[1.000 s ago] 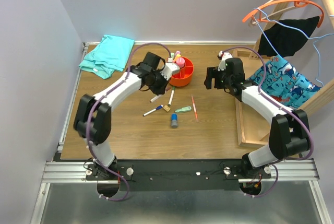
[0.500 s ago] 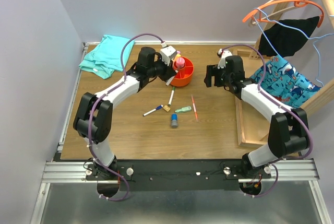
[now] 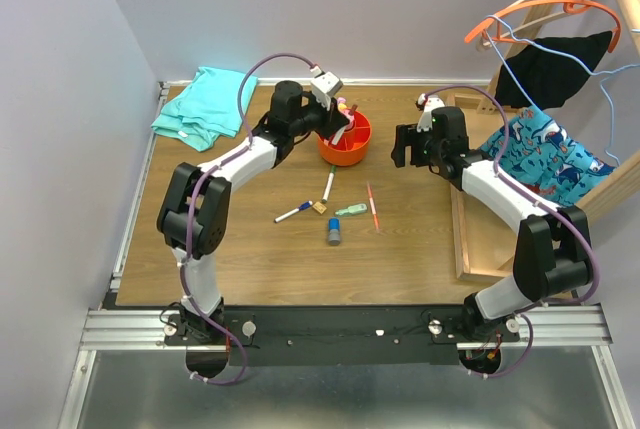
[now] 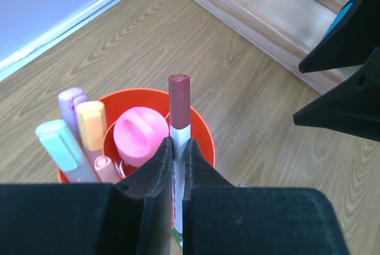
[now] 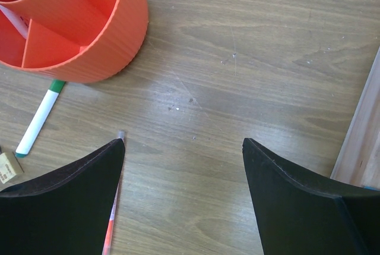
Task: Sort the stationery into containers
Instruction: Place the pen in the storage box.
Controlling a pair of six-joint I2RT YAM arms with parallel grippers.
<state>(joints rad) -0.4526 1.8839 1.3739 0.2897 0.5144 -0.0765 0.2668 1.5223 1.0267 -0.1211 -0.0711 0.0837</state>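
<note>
Left gripper (image 4: 178, 145) is clamped tight on a red-capped white marker (image 4: 179, 97), right above the orange organiser (image 4: 205, 133). Right gripper (image 5: 184, 148) hangs at the organiser's 3 o'clock, jaws wide apart over the table (image 5: 249, 59).

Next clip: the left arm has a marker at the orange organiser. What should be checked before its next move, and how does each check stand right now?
1. Left fingers clamped on the red-capped marker: ok.
2. Marker over the organiser, judged from the top view: ok.
3. Free compartment under the marker's lower end: cannot tell, the fingers hide it.
4. Right fingers open, empty and apart from the organiser: ok.
5. Sorting finished: not ok; the green-capped marker, the orange-red pen and other pieces lie on the table.
</note>
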